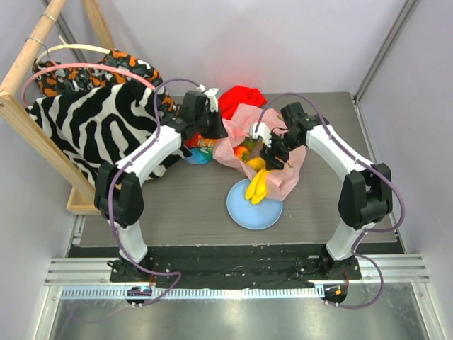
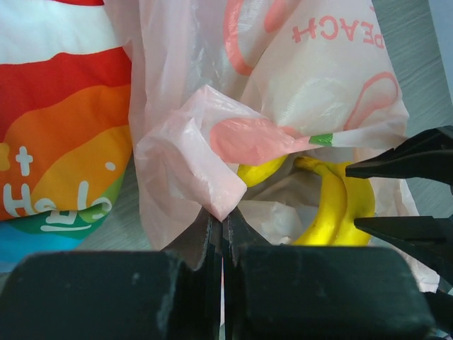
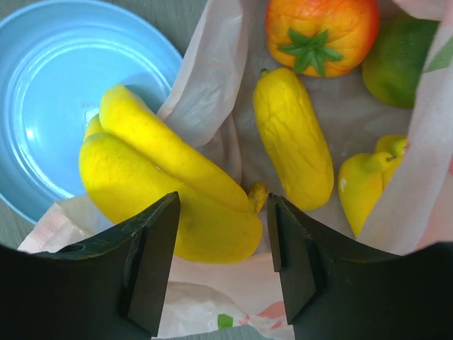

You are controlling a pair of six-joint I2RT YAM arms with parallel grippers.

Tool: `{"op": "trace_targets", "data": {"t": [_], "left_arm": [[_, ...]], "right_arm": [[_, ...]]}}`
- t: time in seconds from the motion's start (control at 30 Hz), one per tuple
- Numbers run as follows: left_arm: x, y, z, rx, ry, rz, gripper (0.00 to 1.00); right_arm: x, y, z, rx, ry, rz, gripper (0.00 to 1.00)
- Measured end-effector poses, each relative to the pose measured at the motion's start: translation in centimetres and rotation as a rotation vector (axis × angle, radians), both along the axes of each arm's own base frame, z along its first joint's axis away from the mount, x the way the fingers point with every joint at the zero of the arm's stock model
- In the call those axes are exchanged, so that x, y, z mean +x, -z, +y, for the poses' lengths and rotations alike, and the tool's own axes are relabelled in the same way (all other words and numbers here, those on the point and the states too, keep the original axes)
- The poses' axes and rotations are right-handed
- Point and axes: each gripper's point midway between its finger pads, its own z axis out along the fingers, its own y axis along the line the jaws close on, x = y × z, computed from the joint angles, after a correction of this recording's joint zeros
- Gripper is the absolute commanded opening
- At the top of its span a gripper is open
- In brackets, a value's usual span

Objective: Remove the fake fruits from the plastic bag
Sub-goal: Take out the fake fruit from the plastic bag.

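Bag [image 2: 191, 163] sits pinched in the left gripper [image 2: 223, 228], seen from its wrist and from above; right gripper [image 3: 223, 205] spread over bananas [image 3: 152, 180].

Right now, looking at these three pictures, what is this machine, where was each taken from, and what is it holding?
It is a robot: a left arm and a right arm bolted at the near edge of a table, each ending in a two-finger gripper. One picture looks down from above; the other two come from cameras on the wrists. The left gripper is shut on a fold of the pink plastic bag. The right gripper hangs open over the banana bunch, gripping nothing; the bunch lies partly over the blue plate. Inside the bag lie an orange-red fruit, a green fruit and a long yellow fruit.
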Motion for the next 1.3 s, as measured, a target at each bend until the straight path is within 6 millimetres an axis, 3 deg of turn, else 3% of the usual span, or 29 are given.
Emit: {"op": "trace_targets", "data": {"t": [0.2, 0.4, 0.53, 0.77, 0.8, 0.9, 1.07, 1.17, 1.3], "left_arm": [[-0.2, -0.1, -0.3, -0.016, 0.001, 0.011, 0.0], [-0.4, -0.2, -0.6, -0.024, 0.01, 0.013, 0.0], [-0.4, -0.2, -0.6, -0.024, 0.011, 0.013, 0.0], [-0.3, -0.2, -0.6, -0.024, 0.011, 0.012, 0.0], [-0.3, -0.2, -0.6, -0.024, 0.011, 0.011, 0.0], [-0.3, -0.2, -0.6, -0.024, 0.012, 0.009, 0.0], [-0.2, -0.3, -0.6, -0.026, 0.012, 0.006, 0.0], [0.2, -0.5, -1.0, -0.035, 0.012, 0.002, 0.0], [1.3, -0.8, -1.7, -0.058, 0.011, -0.008, 0.0]], "right_arm": [[-2.9, 0.0, -1.5, -0.074, -0.13, -0.065, 0.68], [-7.4, 2.4, -2.7, -0.16, -0.276, -0.083, 0.73], [-8.8, 3.3, -2.8, -0.188, -0.351, -0.125, 0.72], [-8.3, 4.2, -1.9, -0.198, -0.393, -0.129, 0.61], [-8.1, 4.4, -1.6, -0.199, -0.398, -0.124, 0.44], [-7.3, 4.5, -1.0, -0.204, -0.408, -0.124, 0.18], [-5.4, 3.2, 0.2, -0.203, -0.382, -0.129, 0.1], [-4.8, 1.3, 0.6, -0.185, -0.333, -0.136, 0.08], [-3.9, -3.6, 1.6, -0.11, -0.241, -0.198, 0.06]]}}
